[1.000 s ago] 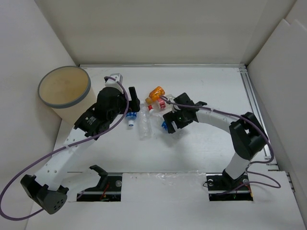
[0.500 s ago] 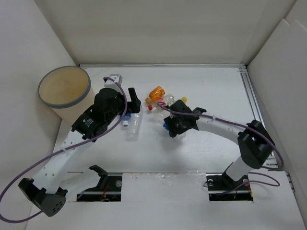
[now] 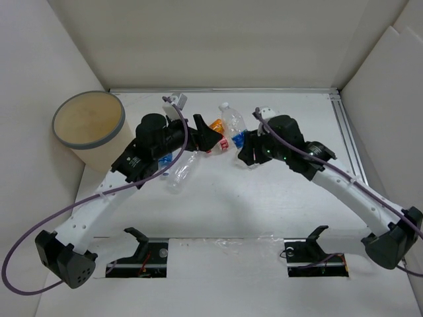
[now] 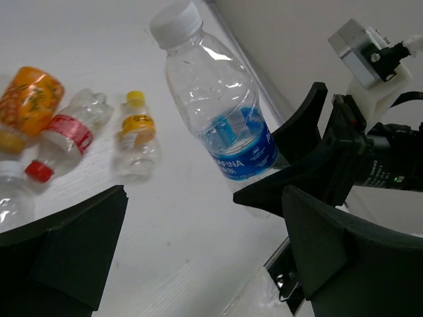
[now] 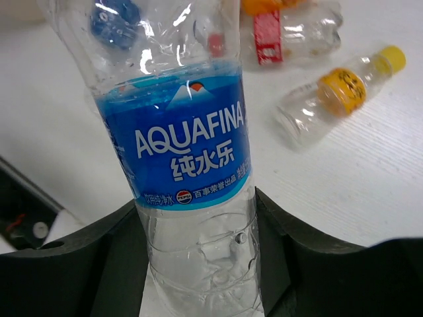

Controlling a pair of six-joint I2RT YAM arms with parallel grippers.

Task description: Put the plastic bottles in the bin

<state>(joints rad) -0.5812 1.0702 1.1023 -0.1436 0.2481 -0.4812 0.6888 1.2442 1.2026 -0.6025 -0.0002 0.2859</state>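
Right now your surface [image 3: 277,205] is carrying everything but the held bottle, and the biggest thing on it, the bin [image 3: 89,127], is sitting at the far left with its tan inside showing, well apart from the bottles. Your left arm [image 3: 106,201] is reaching up from the near left corner toward the middle, and your right arm [image 3: 344,188] is arcing in from the near right. Your right pincer [image 3: 246,146] is clamping its two dark fingers [image 5: 99,264] on either side of the blue-label bottle [image 5: 182,152], gripping it below the label; from above, that bottle is pointing its white cap toward the far wall. Your left pincer [image 3: 208,135] is standing wide with nothing between its fingers [image 4: 73,244], hanging just beside the cluster of loose bottles. You are seeing a clear bottle [image 3: 180,173] lying on its side under the left arm. In the left wrist view the orange bottle [image 4: 26,105] is lying at the left edge, touching or nearly touching the red-label bottle [image 4: 63,132], and the small yellow-capped bottle [image 4: 137,135] is lying just beside those two, apart from the held bottle.
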